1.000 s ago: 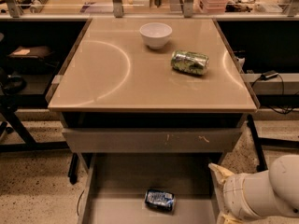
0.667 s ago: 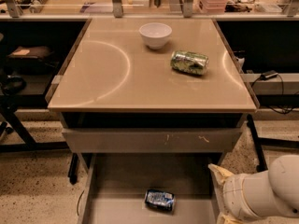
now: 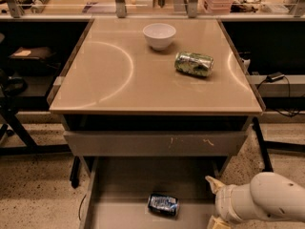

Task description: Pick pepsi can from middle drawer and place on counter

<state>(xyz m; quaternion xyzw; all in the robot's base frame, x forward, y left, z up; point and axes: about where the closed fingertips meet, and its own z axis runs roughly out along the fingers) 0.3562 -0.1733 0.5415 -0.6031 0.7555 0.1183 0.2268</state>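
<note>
The pepsi can (image 3: 163, 204) is dark blue and lies on its side on the floor of the open middle drawer (image 3: 121, 185), near its front middle. The beige counter (image 3: 119, 75) spreads above it. My gripper (image 3: 213, 202) is at the lower right, at the drawer's right side, to the right of the can and apart from it. Its two beige fingertips (image 3: 212, 182) stand apart, open and empty. The white arm behind it runs off the right edge.
A shiny green can (image 3: 194, 63) lies on its side on the counter at right, with a white bowl (image 3: 159, 35) behind it. A closed grey drawer front with orange scuffs (image 3: 157, 143) sits above the open drawer. Dark shelves and cables flank the table.
</note>
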